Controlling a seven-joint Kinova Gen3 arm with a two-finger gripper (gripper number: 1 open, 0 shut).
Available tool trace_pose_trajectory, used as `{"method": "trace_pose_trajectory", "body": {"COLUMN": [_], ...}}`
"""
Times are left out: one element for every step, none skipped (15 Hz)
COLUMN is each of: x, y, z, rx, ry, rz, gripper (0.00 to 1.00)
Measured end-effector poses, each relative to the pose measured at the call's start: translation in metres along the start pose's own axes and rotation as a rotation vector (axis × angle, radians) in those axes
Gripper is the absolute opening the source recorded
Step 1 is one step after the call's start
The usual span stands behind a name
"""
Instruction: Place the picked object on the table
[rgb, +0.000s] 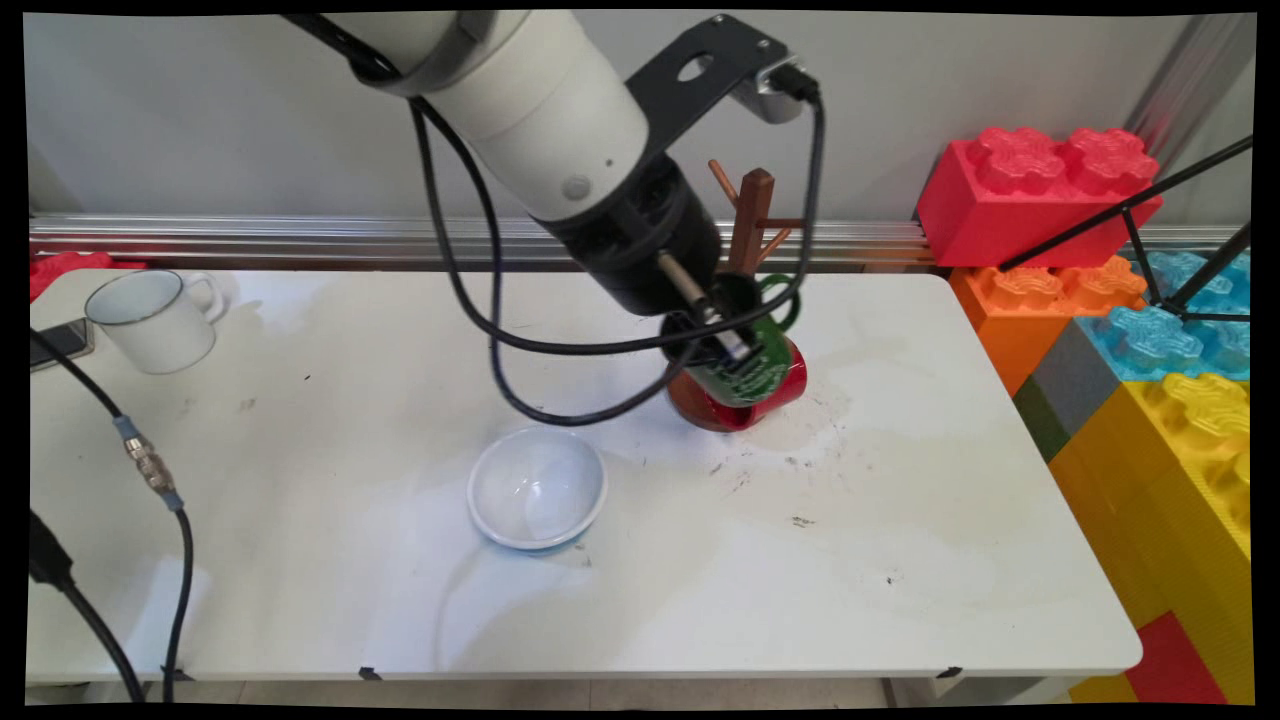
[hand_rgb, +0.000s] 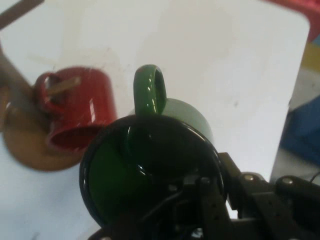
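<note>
Green enamelled mug (hand_rgb: 150, 170) is clamped at its rim by the pincer (hand_rgb: 200, 200), one finger inside the cup, and hangs above the bench (rgb: 300, 600) beside the red mug (hand_rgb: 80, 112) on the wooden mug tree (rgb: 752, 215). Judged rigid, light, glossy and slippery, it is best gripped on rim or handle; no lettering is legible.

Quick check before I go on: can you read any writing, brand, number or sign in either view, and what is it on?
None can be read in either view.
green mug in the tool: a printed pattern, no readable words.
red mug on the wooden mug tree: plain.
white mug and white bowl: no lettering.
toy blocks: moulded studs only.
</note>
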Motion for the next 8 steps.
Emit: {"method": "trace_pose_trajectory", "body": {"x": [-0.001, -0.003, -0.004, -0.006, -0.007, -0.009, -0.010, -0.011], "y": [-0.002, -0.004, -0.007, -0.010, -0.013, -0.017, -0.022, -0.027], "z": [-0.002, -0.006, -0.008, -0.011, -0.013, -0.016, -0.018, -0.019], "rx": [0.010, 0.022, 0.035, 0.049, 0.061, 0.076, 0.092, 0.105], "ry": [-0.021, -0.045, -0.070, -0.093, -0.113, -0.134, -0.154, -0.172], "rz": [0.016, 0.036, 0.056, 0.076, 0.093, 0.114, 0.136, 0.154], "gripper": [0.00, 0.00, 0.00, 0.00, 0.00, 0.00, 0.00, 0.00]}}
